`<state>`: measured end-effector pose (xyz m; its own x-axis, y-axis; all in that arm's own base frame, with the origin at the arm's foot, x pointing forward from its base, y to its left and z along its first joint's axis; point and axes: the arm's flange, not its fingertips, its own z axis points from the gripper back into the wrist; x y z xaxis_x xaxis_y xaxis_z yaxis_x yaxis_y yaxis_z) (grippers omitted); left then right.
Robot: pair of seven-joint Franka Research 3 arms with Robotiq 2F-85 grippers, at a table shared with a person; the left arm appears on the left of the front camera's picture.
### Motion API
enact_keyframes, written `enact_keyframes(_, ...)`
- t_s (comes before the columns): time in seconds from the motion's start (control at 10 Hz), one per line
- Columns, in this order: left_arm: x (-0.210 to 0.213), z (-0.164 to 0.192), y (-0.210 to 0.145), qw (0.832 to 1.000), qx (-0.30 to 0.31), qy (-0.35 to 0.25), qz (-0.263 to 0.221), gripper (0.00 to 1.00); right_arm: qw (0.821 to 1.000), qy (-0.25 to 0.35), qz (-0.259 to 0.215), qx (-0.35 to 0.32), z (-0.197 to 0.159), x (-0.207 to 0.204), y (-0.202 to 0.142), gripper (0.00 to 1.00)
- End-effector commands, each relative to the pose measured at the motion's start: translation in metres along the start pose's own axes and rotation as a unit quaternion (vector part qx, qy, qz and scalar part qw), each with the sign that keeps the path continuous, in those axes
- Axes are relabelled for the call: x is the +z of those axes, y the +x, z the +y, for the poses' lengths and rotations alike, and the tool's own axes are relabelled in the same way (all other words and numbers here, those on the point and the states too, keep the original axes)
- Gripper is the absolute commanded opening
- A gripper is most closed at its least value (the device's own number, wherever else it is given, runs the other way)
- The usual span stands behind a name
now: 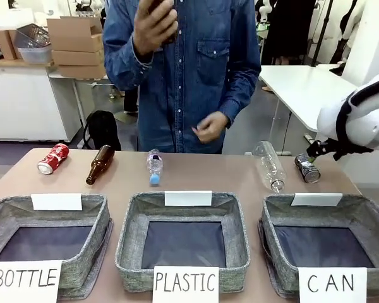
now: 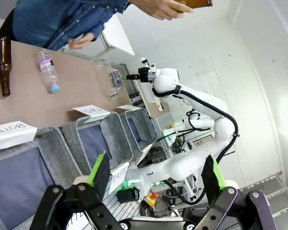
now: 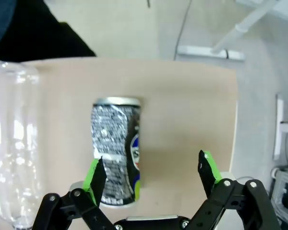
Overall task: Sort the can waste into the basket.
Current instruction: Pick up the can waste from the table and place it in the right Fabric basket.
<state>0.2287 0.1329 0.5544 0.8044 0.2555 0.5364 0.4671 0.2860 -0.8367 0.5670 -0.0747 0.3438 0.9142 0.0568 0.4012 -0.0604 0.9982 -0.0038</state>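
Basket (image 1: 360, 209) signed CAN sits nearest, at the right end of the desk (image 1: 196, 180). Just behind it lies the black can (image 1: 307, 168), with the fingers of the right gripper (image 3: 151, 160) spread wide over it (not gripping). The left gripper (image 2: 156, 160) hangs in the air, fingers spread too. Far left, the red can (image 1: 53, 158) lies beside a brown bottle (image 1: 100, 164).

Your front view sits at the near edge of the table (image 1: 196, 173), facing the person (image 1: 189, 76) across it. Your left wrist view is rolled and looks from the left along the table towards the right arm (image 2: 201, 100). Your right wrist view looks down, close over the black can (image 3: 116, 148) at the far right. All three views share that can.
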Motion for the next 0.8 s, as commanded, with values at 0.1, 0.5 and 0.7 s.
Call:
enact_keyframes(0.1,-0.001,-0.003,0.003,1.0,-0.011,-0.009,-0.004,1.0,0.999,0.032,0.006,0.022,0.0,-0.006,0.017,1.0)
enact_keyframes(0.5,-0.001,-0.003,0.003,1.0,-0.011,-0.009,-0.004,1.0,0.998,0.023,0.042,0.051,0.014,-0.039,0.025,1.0)
enact_keyframes(0.7,-0.001,-0.003,0.003,1.0,-0.011,-0.009,-0.004,1.0,0.996,0.022,0.055,0.059,0.019,-0.045,0.022,1.0)
